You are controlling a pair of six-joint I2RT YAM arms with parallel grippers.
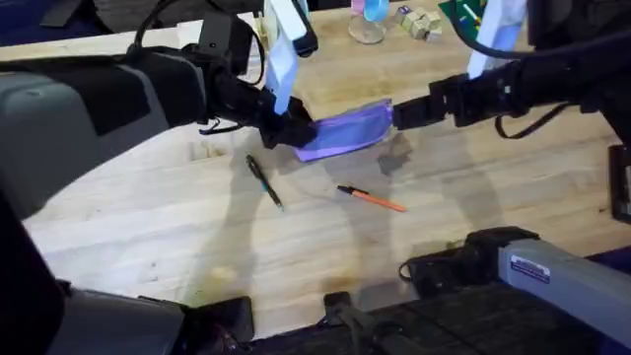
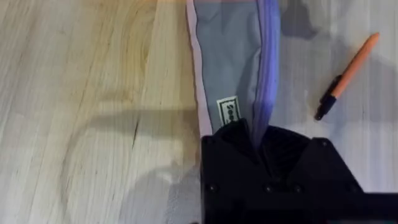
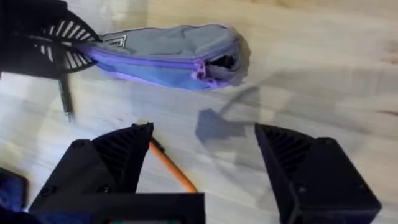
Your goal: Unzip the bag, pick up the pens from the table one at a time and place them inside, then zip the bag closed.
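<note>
The light-wood table (image 1: 197,237) carries a black pen (image 1: 264,182), an orange pen (image 1: 373,198) and the purple bag (image 1: 347,129).

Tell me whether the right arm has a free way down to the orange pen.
Probably yes. The right pincer is open and hangs above the orange pen, which lies bare on the table, apart from the bag.

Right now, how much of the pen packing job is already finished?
Little. The bag shows a small opening at one end, its zipper mostly shut. The left hand grips its other end; the right hand is open. The black pen and orange pen lie on the table.
</note>
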